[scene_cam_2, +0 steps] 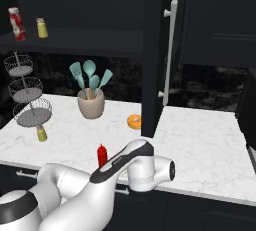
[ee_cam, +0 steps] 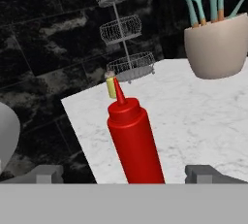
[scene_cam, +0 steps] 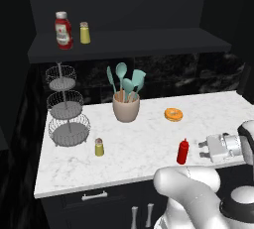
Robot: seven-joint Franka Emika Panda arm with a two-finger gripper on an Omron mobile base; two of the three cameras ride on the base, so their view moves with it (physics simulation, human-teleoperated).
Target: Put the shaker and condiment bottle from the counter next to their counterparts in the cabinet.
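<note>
The slim red condiment bottle stands upright near the front edge of the white marble counter. My gripper lies level just to its right, open, with the tips pointing at the bottle and a small gap left. In the hand view the condiment bottle rises between the widely spread fingertips without touching them. The small yellow shaker stands further left on the counter. On the dark cabinet shelf stand the counterparts: a wider red bottle with a white cap and a matching shaker.
A three-tier wire basket stand occupies the counter's left end. A beige crock of teal utensils and an orange doughnut sit toward the back. An open dark cabinet door hangs over the counter's middle.
</note>
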